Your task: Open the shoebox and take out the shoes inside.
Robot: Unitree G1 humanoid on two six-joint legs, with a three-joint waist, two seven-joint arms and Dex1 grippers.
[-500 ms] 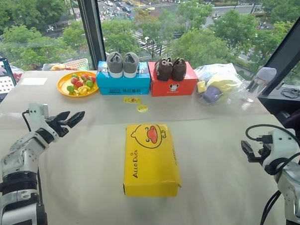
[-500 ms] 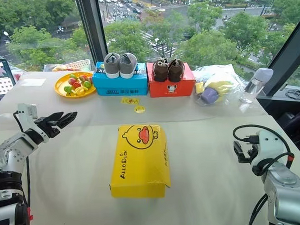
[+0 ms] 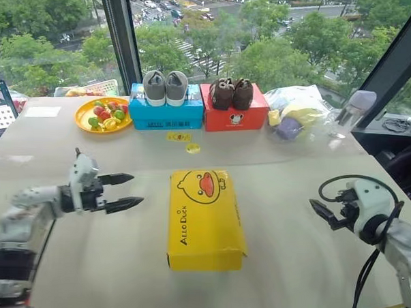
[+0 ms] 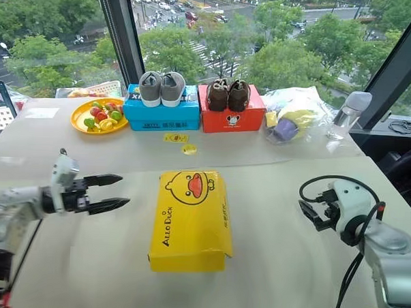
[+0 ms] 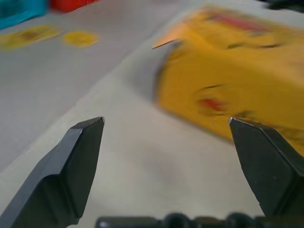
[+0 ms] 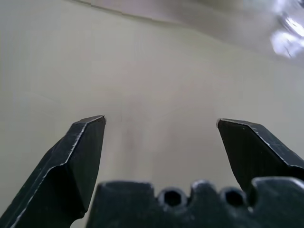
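- The shoebox (image 3: pixel 206 219) sits shut in the middle of the worktop (image 3: pixel 289 267).
- The left hand (image 3: pixel 125 191) is just left of it, fingers apart, holding nothing.
- The right hand (image 3: pixel 321 212) is well to the right, fingers apart, empty.

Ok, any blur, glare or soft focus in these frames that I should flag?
Left eye view: the left gripper and its forearm are smeared; the shoebox is crisp under even daylight, with no glare. Left wrist view: the shoebox is streaked and its print unreadable. Right wrist view: the table is soft.
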